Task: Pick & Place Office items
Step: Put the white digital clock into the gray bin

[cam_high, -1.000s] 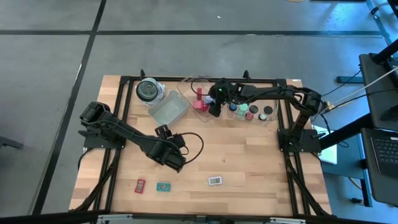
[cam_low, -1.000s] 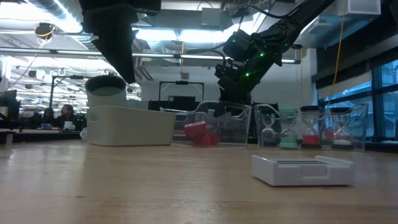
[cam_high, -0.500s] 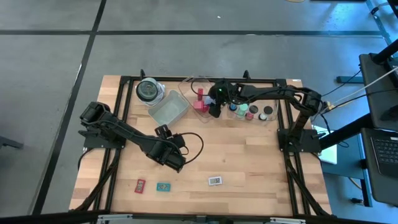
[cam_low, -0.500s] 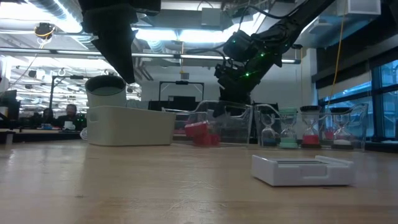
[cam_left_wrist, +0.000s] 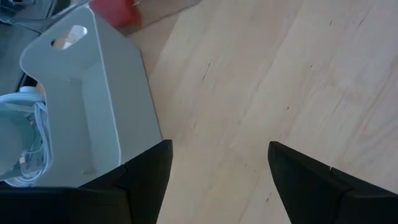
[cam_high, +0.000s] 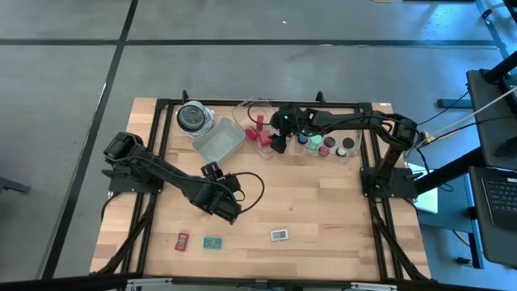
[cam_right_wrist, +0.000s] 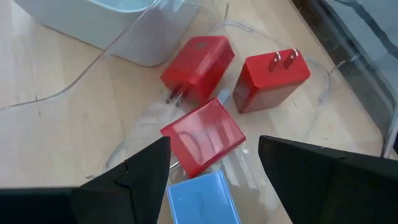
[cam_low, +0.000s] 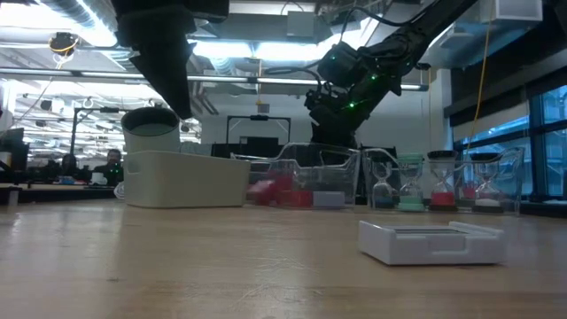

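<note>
Counter (cam_high: 323,202) of pale wood fills the middle and lower part of the high view. Left tool (cam_high: 229,212) sits near the middle, fingers apart over bare wood, holding nothing. Right tool (cam_high: 279,144) hangs over a clear tray (cam_high: 242,109) at the far edge, where red blocks (cam_high: 257,134) lie. Just beside it stands a row of small cylinders (cam_high: 327,147) with coloured tops. A white bin (cam_high: 218,140) and a round jar (cam_high: 192,117) stand left of the tray. Near the front edge lie three flat pieces: a red one (cam_high: 182,240), a teal one (cam_high: 212,242) and a white one (cam_high: 279,235).

Low view: the white piece (cam_low: 431,242) lies closest, right of centre. Behind it, red blocks (cam_low: 279,190) rest inside the clear tray (cam_low: 306,159), with the right arm above them. The white bin (cam_low: 186,179) stands to the left, and small hourglass-like pieces (cam_low: 434,182) to the right.

Left wrist view: the two dark fingers (cam_left_wrist: 146,180) stand apart over bare wood, with the white bin (cam_left_wrist: 81,99) alongside and a red block (cam_left_wrist: 115,11) beyond it.

Right wrist view: the fingers (cam_right_wrist: 134,177) are spread, gripping nothing. Between and beyond them lie three red blocks (cam_right_wrist: 203,135), two showing metal prongs, close together in the clear tray. A pale-blue block lies just beside the nearest red one.
</note>
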Available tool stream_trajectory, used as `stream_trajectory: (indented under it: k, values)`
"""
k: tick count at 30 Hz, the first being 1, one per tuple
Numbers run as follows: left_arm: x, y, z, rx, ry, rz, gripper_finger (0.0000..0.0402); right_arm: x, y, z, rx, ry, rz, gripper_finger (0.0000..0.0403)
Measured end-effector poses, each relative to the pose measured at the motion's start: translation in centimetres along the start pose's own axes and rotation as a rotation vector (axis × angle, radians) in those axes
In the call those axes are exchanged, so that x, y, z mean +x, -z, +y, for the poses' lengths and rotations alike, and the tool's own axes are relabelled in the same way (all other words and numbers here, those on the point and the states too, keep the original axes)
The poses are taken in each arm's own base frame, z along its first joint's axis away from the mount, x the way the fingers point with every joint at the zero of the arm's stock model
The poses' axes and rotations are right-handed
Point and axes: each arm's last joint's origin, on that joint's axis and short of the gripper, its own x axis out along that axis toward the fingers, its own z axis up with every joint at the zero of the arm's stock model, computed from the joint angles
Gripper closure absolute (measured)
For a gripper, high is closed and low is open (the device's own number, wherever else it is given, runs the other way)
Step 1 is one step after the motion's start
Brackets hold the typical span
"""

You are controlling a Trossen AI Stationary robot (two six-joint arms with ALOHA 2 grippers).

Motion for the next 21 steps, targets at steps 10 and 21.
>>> stream_trajectory:
  k: [10, 21]
  values:
    - [0.0, 0.1, -0.1, -0.001, 0.022, 0.022, 0.0139, -5.6, -1.8, 0.1, 0.003, 0.014, -0.088, 0.0154]
    - [0.0, -2.2, -1.6, -0.003, 0.174, -0.155, 0.0139, -13.1, -0.5, 1.6, 0.131, -0.025, 0.017, 0.0154]
